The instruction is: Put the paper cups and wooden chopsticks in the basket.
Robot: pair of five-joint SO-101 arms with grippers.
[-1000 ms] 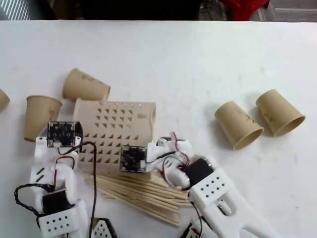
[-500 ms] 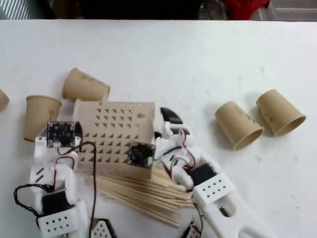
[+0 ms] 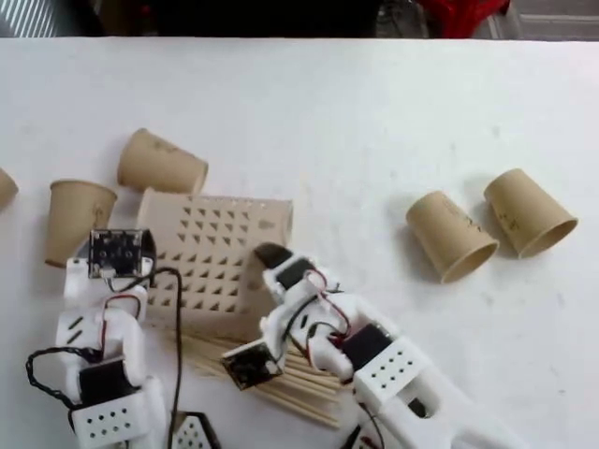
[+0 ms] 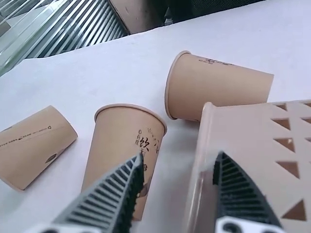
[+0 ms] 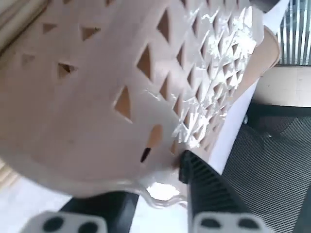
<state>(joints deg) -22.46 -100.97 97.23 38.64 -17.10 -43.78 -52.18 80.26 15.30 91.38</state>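
right end effector (image 5: 158,187) clamped on the rim of the beige perforated plastic basket (image 3: 211,248), which sits perforated side up on the white worktop (image 3: 356,122). left end effector (image 4: 181,158) open, straddling the basket's left edge, brown paper cup (image 4: 121,150) just beside one finger. thin wooden chopsticks (image 3: 309,385) piled under the right arm, outside the basket.
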